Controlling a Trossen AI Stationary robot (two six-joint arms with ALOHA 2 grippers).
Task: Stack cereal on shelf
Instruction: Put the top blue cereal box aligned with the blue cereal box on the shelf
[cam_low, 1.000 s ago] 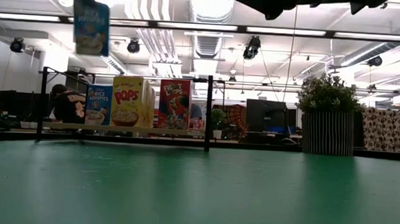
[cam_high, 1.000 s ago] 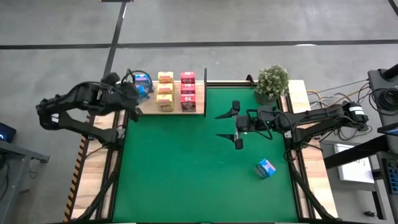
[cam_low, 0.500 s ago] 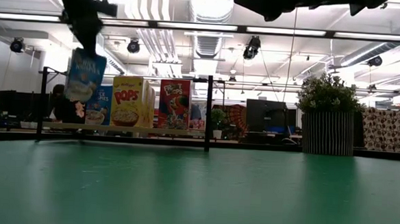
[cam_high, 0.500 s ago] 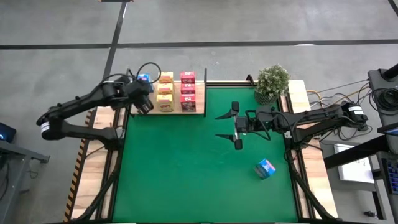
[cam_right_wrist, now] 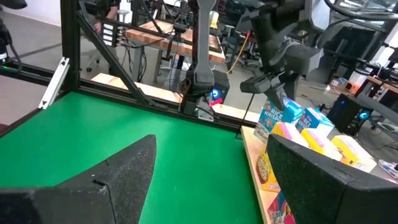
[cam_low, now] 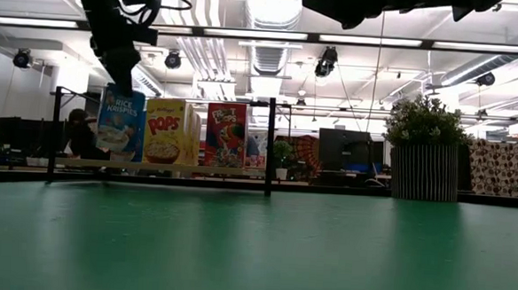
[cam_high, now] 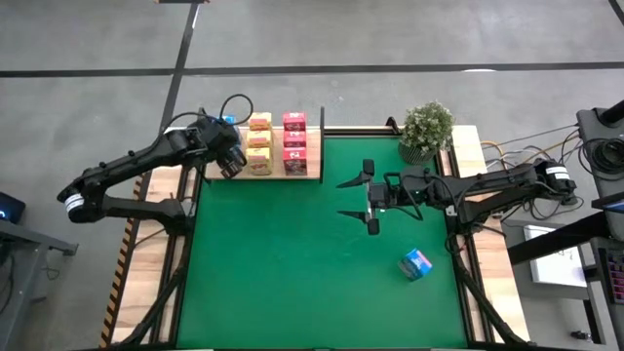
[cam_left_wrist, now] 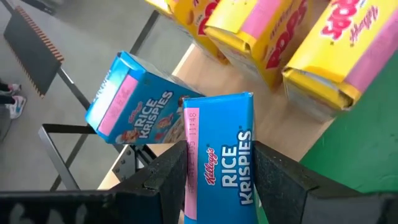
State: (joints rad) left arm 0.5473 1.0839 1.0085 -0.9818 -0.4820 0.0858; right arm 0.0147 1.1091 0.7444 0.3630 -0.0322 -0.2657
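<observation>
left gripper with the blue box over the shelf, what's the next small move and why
Probably lower a little, then open. The left gripper holds a blue Rice Krispies box over the shelf end, beside the yellow boxes, in front of another blue box.

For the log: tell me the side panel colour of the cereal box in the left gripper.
Pink, on the blue Rice Krispies cardboard box; clearest in the left wrist view.

Blue cereal box [cam_low: 119,124] now down at shelf [cam_low: 160,167]

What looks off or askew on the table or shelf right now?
One blue cardboard cereal box lies skewed on the green mat, apart from the rest. On the light-wood shelf, a blue Rice Krispies box leans tilted behind the one held by the left gripper. The right gripper hovers open.
</observation>
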